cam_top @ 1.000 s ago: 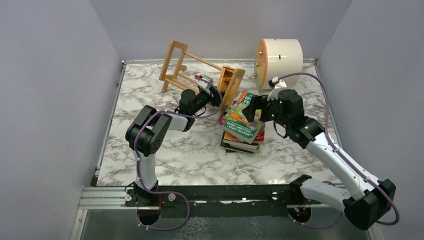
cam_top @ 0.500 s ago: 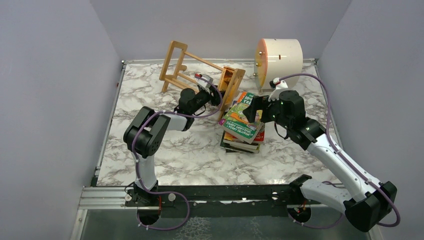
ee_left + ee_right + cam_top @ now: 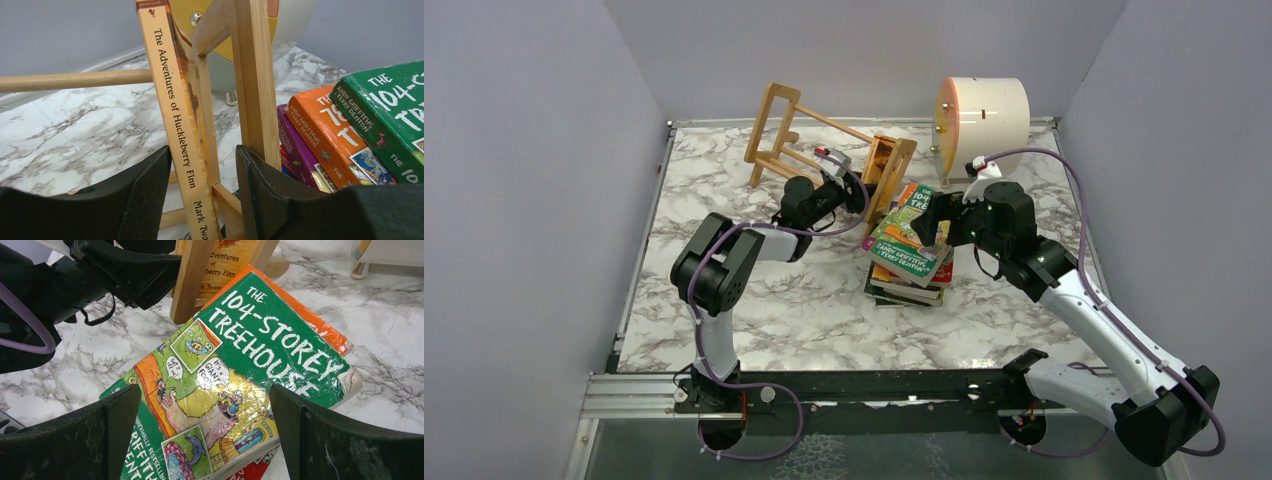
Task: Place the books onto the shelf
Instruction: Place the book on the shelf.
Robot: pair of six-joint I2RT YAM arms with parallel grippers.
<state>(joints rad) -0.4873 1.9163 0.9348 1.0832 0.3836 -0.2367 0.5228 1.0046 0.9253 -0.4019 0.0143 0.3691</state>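
The light-wood shelf [image 3: 809,130] lies tilted at the back of the table. A tan book [image 3: 172,95], "The Adventures of Huckleberry Finn", stands inside its right end piece [image 3: 252,75]. My left gripper [image 3: 202,170] has its jaws partly apart around that book's spine. The left pad is against the book and a gap shows on the right. A pile of books [image 3: 909,262] lies just right of the shelf, topped by a green "104-Storey Treehouse" [image 3: 260,340]. My right gripper [image 3: 205,435] hangs wide open over that green cover, holding nothing.
A cream cylindrical drum [image 3: 984,115] stands at the back right, close behind the pile. Orange [image 3: 325,125] and purple [image 3: 300,145] books lie under the green one. The shelf post [image 3: 190,280] and the left arm's fingers [image 3: 130,270] stand right beside the pile.
The right gripper has stayed in place over the pile. The left gripper stays at the shelf's end piece, its jaws unchanged.
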